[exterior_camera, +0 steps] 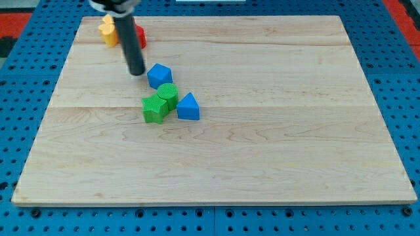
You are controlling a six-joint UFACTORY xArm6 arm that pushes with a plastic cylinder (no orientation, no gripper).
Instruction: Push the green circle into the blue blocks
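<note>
Resting on the pale wooden board (262, 164), my tip (136, 73) (a plain rod, no claw, so nothing clenched or released), just left of the blue pentagon block (159, 75). Up-left, yellow block (108, 31) and red block (140, 36) near the board's top edge. Then green star-like block (154, 108), touching green circle (168, 94), which is wedged between blue pentagon and blue triangle block (188, 107). Underneath, blue pegboard (407, 98).

Green star-like block (154, 109) mid-board (275, 144); yellow block (108, 31) and red block (140, 35) near the view's top-left corner.
</note>
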